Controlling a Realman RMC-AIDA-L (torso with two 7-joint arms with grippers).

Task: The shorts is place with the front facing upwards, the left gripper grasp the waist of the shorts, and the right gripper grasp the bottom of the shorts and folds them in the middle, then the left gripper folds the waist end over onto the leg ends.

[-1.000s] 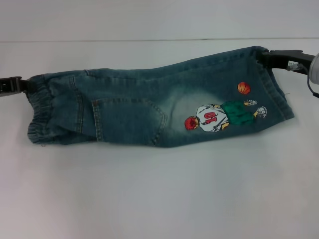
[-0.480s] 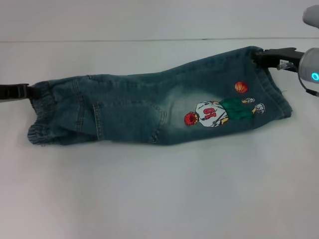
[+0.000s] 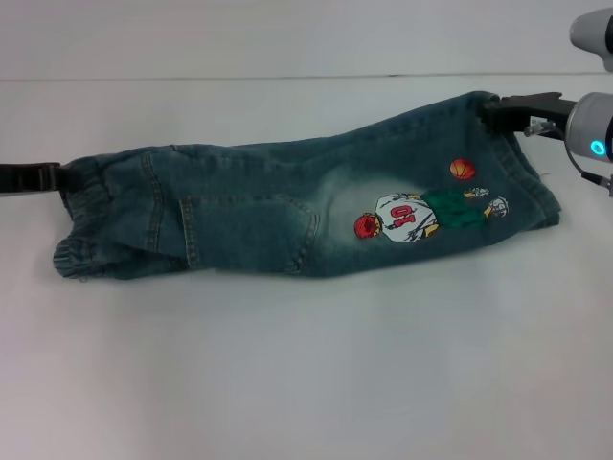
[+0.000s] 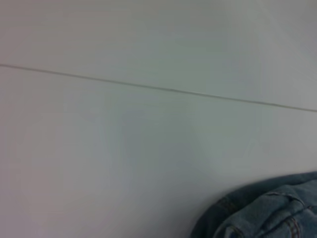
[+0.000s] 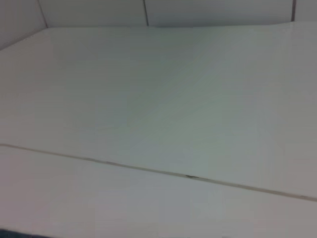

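The blue denim shorts (image 3: 249, 211) lie folded lengthwise across the white table, with the cartoon print (image 3: 421, 213) facing up. The gathered waist (image 3: 81, 220) is at the left and the hemmed bottom of the shorts (image 3: 532, 182) at the right. My left gripper (image 3: 59, 177) reaches in from the left edge and pinches the far corner of the waist. My right gripper (image 3: 487, 112) holds the far corner of the leg ends. The left wrist view catches only a bit of denim (image 4: 267, 213). Only a sliver of the shorts is visible in the right wrist view.
The white table (image 3: 306, 364) spreads out in front of the shorts. A thin seam line (image 3: 239, 77) runs along the far side, with the wall behind it.
The shorts have sunk lower and lie flatter on the table. My left gripper has dropped a little with the waist. The right arm has come further into view, still at the hem corner.
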